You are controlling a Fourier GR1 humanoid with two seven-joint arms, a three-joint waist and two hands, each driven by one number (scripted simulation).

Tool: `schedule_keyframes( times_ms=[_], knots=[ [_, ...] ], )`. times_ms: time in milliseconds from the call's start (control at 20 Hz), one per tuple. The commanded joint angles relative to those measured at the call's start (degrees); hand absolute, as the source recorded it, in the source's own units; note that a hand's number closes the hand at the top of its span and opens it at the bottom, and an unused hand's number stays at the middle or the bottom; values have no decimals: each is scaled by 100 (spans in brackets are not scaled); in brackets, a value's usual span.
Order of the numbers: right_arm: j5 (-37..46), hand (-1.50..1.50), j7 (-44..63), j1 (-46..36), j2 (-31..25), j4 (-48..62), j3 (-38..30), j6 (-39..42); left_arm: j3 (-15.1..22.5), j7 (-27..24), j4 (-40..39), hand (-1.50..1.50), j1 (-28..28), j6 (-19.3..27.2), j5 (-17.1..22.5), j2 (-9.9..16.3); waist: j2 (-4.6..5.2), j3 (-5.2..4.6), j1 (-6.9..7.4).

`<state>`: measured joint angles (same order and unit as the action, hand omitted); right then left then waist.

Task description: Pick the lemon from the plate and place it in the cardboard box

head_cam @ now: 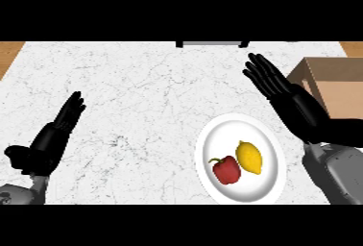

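Observation:
A yellow lemon lies on a white plate at the counter's lower right, touching a red bell pepper on its left. The cardboard box stands open at the right edge, behind the plate. My right hand hangs open with straight fingers between the plate and the box, above and behind the lemon, holding nothing. Far from the plate, my left hand rests open at the left, fingers pointing up.
The white marble counter stretches wide between the two hands. A dark object sits at the counter's far edge. Wooden floor shows at the upper corners.

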<state>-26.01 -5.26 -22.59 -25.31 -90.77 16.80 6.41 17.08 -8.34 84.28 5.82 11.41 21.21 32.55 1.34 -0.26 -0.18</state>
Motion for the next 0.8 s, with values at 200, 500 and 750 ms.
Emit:
schedule_keyframes(
  times_ms=[200, 500, 750],
  knots=[
    [-241, -150, 941, -967, -1301, -96, -1273, 262, 67, -66, 239, 0, 709, -88, -723, 287, -154, 24, -63],
    [1106, -150, -357, -124, -2466, 640, -1336, 1242, 181, 227, 459, 0, 814, -419, -730, 288, -126, 36, -19],
    [2313, -150, -1617, 44, -2619, 389, -894, 1409, 106, 63, 254, 0, 896, -547, -774, 137, -124, 32, 2]
  ],
)
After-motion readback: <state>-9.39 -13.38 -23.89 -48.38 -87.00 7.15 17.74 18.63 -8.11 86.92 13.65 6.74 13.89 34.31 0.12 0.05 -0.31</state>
